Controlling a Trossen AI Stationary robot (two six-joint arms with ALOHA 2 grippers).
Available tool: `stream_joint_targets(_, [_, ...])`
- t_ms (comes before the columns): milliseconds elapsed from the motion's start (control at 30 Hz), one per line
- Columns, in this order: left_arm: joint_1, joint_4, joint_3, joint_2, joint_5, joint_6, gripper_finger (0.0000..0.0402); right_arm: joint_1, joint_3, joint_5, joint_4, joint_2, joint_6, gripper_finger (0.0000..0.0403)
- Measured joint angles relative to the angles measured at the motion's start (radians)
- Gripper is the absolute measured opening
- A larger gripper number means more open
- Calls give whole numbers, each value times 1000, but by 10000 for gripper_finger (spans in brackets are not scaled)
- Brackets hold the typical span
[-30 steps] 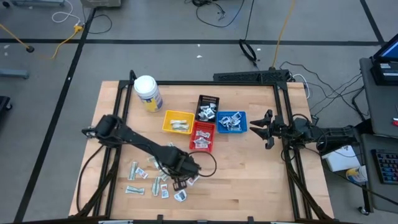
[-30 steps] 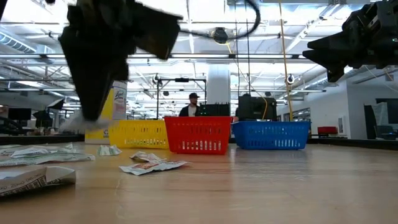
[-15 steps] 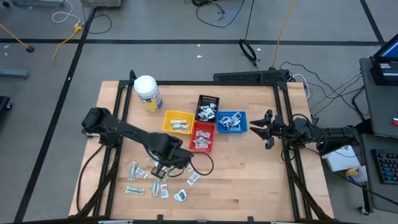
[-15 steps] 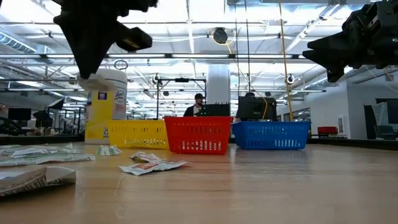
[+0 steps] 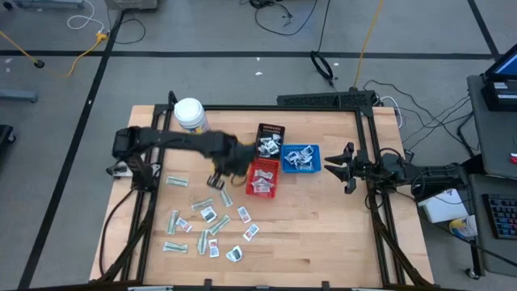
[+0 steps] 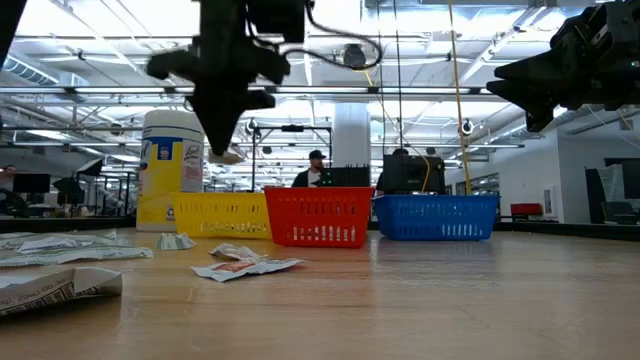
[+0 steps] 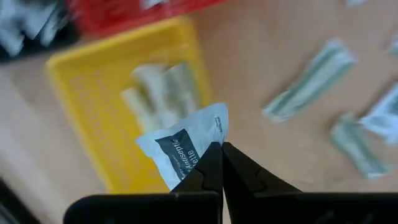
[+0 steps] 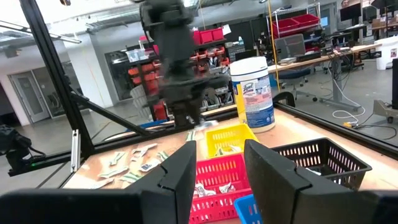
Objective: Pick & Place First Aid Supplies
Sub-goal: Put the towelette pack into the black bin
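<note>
Trays, a wipes jar and the room around the wooden table

On the wooden table (image 5: 323, 218), a white jar with a yellow label (image 5: 191, 118) stands at the far left. A black tray (image 5: 271, 132) sits near the far middle, with a yellow tray (image 6: 222, 215), a red tray (image 5: 265, 179) and a blue tray (image 5: 302, 158) in a row just nearer. Cables (image 5: 283, 14) trail over the grey floor beyond, and a person (image 6: 314, 170) sits behind the trays in the room.

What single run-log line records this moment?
left gripper: shut on white packet, above yellow tray | right gripper: open, waiting at table's right edge
</note>
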Motion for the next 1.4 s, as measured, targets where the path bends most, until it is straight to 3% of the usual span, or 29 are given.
stream_joint_targets(333, [211,22,38,34,0,-3,0,0,0,0,0,0,0,130])
stream_joint_targets(833, [290,-177,639,435,31,-1,0,0,0,0,0,0,0,130])
stream_joint_targets(1000, [288,-173,774,507,54,1,0,0,0,0,0,0,0,130])
stream_joint_targets(1400, [288,60,695,529,80,-17,0,0,0,0,0,0,0,130])
